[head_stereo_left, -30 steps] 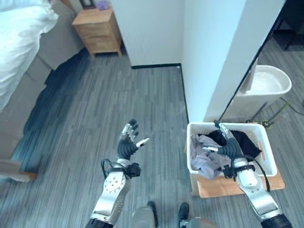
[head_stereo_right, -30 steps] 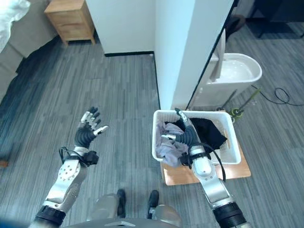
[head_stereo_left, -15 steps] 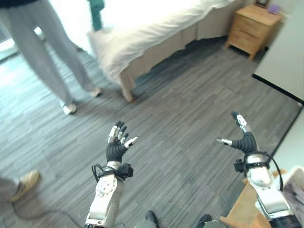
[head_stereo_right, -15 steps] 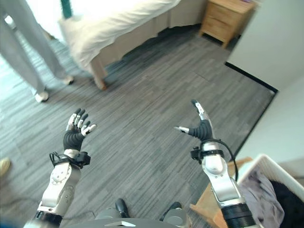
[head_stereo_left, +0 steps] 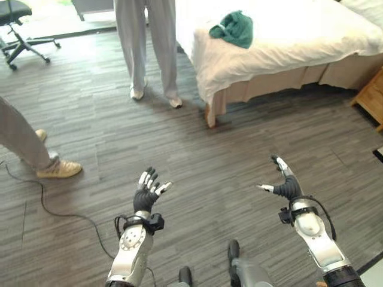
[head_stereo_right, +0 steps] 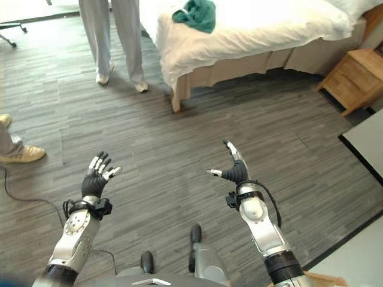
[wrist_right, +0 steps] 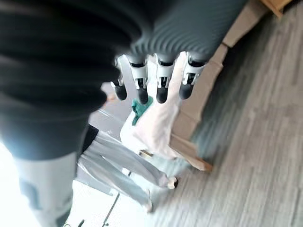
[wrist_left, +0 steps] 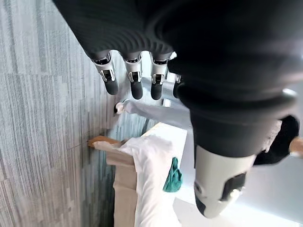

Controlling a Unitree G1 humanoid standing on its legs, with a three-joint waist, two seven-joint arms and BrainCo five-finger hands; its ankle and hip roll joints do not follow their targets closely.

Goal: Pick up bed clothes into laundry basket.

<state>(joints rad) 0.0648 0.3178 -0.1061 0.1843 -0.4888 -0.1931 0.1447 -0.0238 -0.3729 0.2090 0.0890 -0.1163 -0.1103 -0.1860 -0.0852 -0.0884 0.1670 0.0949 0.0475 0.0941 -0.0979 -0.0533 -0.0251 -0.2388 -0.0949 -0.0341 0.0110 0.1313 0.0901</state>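
Left eye view: green garment (head_stereo_left: pixel 232 27) lies on the bed (head_stereo_left: pixel 287 42).

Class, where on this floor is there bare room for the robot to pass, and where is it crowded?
Bare floor runs from the open hands, left and right, to the bed holding the green garment. It is crowded by the bed corner, where a person stands; another's shoes sit left.

I log a grey wood-plank floor (head_stereo_left: pixel 239 149), a white-sheeted bed (head_stereo_left: pixel 287 36), a wooden nightstand (head_stereo_right: pixel 354 78) beside it, an office chair (head_stereo_left: pixel 21 24), bright daylight.
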